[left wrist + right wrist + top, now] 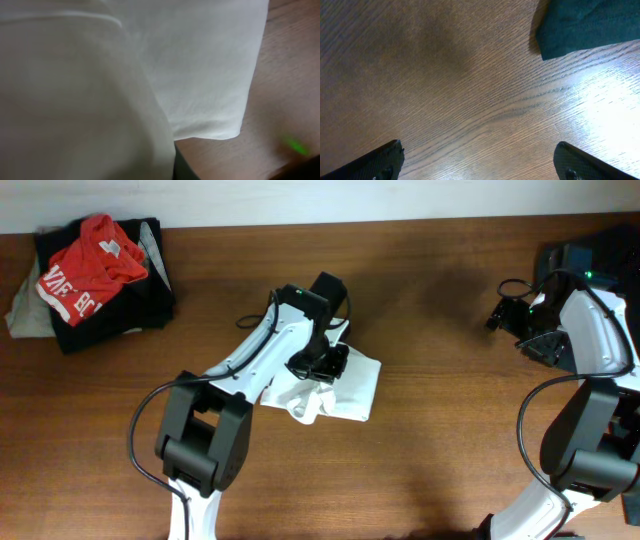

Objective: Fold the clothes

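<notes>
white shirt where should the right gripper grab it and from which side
Its lower right corner, approached from the right over the table. That edge of the white shirt lies flat and free, while the left gripper sits over the bunched left part. The right gripper is open and empty, so a low pinch there looks workable.

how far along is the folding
Some of it looks finished. The white shirt lies in a rumpled bundle under the left gripper, so it is in hand. The red garment and black garment sit stacked together, already folded. The right gripper is open.
</notes>
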`<action>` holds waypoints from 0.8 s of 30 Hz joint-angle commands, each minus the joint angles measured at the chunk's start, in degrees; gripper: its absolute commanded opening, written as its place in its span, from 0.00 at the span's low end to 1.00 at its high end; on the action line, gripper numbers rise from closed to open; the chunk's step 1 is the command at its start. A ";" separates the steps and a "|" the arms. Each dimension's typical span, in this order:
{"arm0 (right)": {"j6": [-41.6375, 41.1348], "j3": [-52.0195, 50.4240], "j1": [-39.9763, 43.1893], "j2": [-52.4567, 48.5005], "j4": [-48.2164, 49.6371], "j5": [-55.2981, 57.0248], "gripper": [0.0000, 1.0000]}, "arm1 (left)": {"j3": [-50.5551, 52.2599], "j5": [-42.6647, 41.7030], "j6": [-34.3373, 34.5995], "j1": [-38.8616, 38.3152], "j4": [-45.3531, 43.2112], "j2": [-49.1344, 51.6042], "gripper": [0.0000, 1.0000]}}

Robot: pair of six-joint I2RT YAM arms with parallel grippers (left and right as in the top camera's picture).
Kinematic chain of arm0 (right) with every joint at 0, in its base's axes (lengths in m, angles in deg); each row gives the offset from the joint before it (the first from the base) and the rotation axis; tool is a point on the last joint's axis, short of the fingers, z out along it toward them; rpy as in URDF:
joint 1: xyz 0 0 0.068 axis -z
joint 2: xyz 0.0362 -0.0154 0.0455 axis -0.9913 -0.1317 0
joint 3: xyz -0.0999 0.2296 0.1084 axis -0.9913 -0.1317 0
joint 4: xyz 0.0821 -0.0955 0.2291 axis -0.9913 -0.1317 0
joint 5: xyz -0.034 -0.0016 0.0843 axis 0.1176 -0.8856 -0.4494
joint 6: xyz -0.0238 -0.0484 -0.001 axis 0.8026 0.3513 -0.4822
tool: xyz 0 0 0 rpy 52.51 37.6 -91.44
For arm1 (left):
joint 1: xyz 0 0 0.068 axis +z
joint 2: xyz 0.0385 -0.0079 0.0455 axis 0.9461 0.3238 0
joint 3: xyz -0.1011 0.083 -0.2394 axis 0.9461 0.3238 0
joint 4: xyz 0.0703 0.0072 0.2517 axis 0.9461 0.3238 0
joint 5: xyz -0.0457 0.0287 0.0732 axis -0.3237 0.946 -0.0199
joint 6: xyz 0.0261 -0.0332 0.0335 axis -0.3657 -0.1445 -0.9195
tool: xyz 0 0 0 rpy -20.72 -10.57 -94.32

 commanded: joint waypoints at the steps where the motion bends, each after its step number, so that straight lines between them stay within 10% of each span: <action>1: -0.68 0.98 0.15 -0.09 0.04 0.92 0.99 | -0.46 -0.50 0.02 -0.83 -0.42 0.31 0.15; 7: -0.68 0.98 0.15 -0.09 0.04 0.92 0.99 | -0.46 -0.52 1.75 -2.14 -2.75 0.31 0.16; 10: -0.68 0.98 0.15 -0.09 0.04 0.92 0.99 | -0.46 -0.55 2.29 -3.28 -3.74 0.31 0.42; 24: -0.68 0.98 0.15 -0.09 0.04 0.92 0.99 | -8.17 -12.68 -3.19 -8.41 -7.76 -0.13 0.41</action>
